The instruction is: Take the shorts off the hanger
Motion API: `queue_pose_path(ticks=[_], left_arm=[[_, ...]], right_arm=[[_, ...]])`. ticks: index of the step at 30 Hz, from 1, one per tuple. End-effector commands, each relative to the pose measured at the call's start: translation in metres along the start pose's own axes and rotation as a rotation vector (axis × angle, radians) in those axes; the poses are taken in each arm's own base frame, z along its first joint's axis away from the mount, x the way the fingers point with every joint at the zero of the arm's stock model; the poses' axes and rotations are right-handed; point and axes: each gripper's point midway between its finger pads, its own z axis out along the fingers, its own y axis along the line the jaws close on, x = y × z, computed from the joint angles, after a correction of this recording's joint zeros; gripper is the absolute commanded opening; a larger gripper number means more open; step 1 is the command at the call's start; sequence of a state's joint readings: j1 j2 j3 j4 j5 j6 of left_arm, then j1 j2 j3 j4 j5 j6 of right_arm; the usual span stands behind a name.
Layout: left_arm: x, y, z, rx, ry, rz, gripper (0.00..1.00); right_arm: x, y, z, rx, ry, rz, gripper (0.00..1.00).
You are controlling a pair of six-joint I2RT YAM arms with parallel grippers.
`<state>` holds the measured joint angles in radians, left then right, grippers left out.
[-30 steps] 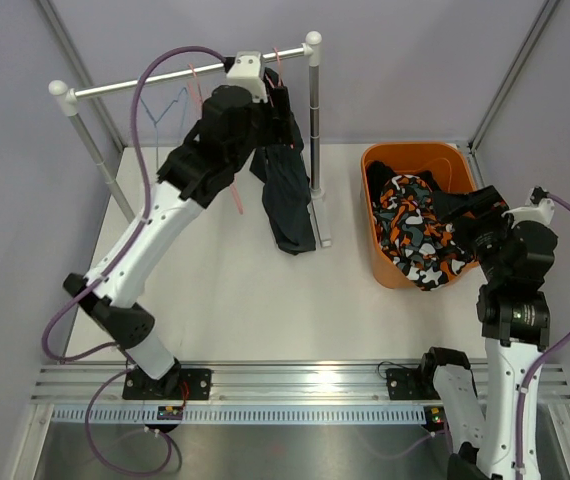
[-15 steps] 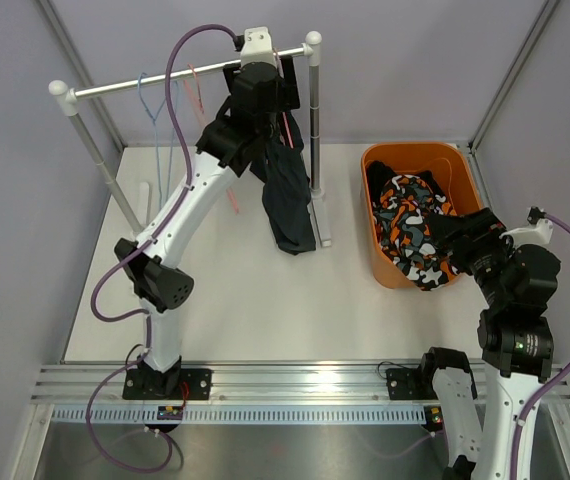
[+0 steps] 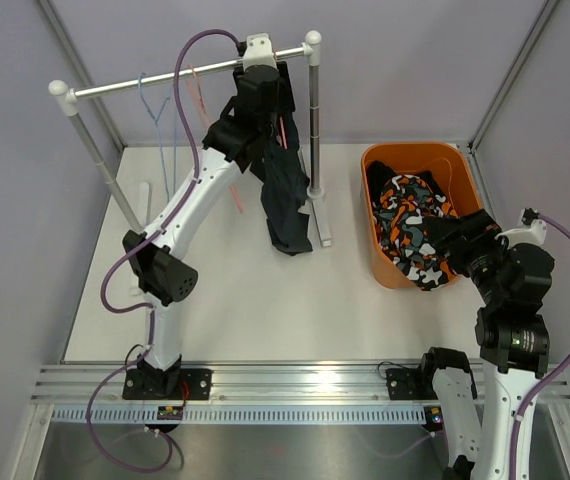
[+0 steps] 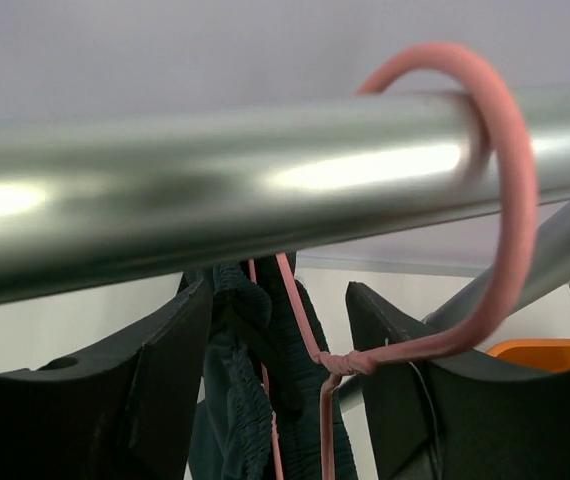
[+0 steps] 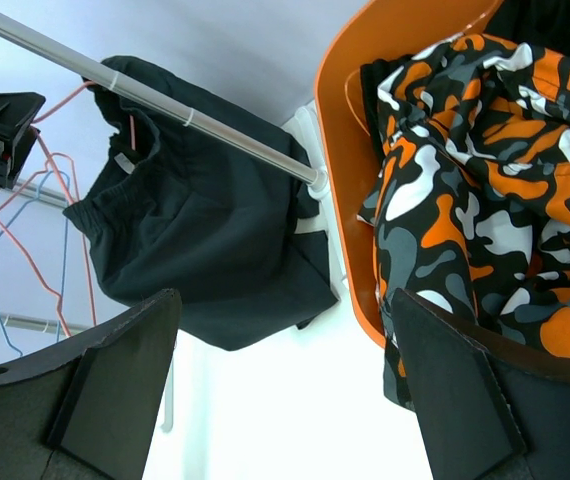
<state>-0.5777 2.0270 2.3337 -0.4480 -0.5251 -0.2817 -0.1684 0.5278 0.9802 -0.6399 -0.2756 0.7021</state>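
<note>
A plain black pair of shorts (image 3: 287,200) hangs limp from a pink wire hanger (image 3: 286,128) on the rail, near its right post. My left gripper (image 3: 268,105) is up at the rail. In the left wrist view its jaws (image 4: 277,290) stand apart, one on each side of the shorts' gathered waistband (image 4: 235,400) and the hanger's twisted neck (image 4: 350,362), with a gap to the right finger. The hanger's hook (image 4: 510,200) loops over the rail. A camouflage pair of shorts (image 3: 415,230) lies in the orange bin (image 3: 375,170) over black fabric. My right gripper (image 3: 450,238) hovers open and empty over the bin's right side.
The silver rail (image 3: 165,80) runs between a slanted left post (image 3: 95,150) and an upright right post (image 3: 314,110) with a white foot. Empty blue (image 3: 155,110) and pink (image 3: 197,85) hangers hang left of my arm. Grey walls close in on three sides.
My left arm has carried its gripper to the rail at the pink hanger, and its jaws have narrowed. The right gripper has drawn back slightly toward the bin's near corner.
</note>
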Motion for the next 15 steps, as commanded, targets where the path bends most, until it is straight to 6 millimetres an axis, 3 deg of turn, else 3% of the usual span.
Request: queue_pose_path(ticks=[1, 7, 13, 15], left_arm=[[-0.0099, -0.0084, 0.0033, 0.037, -0.035, -0.043, 0.59], [-0.011, -0.0141, 0.0041, 0.066, -0.041, -0.045, 0.51], [-0.0139, -0.0147, 0.003, 0.071, -0.044, -0.038, 0.31], [-0.0147, -0.0142, 0.002, 0.071, -0.043, -0.032, 0.18]], right_arm=[[-0.0009, 0.0044, 0.0014, -0.031, -0.004, -0.024, 0.95], [-0.0006, 0.0015, 0.004, -0.025, -0.004, -0.033, 0.95], [0.0038, -0.0036, 0.007, -0.016, 0.008, -0.032, 0.95], [0.0041, -0.0038, 0.0068, -0.016, 0.008, -0.032, 0.95]])
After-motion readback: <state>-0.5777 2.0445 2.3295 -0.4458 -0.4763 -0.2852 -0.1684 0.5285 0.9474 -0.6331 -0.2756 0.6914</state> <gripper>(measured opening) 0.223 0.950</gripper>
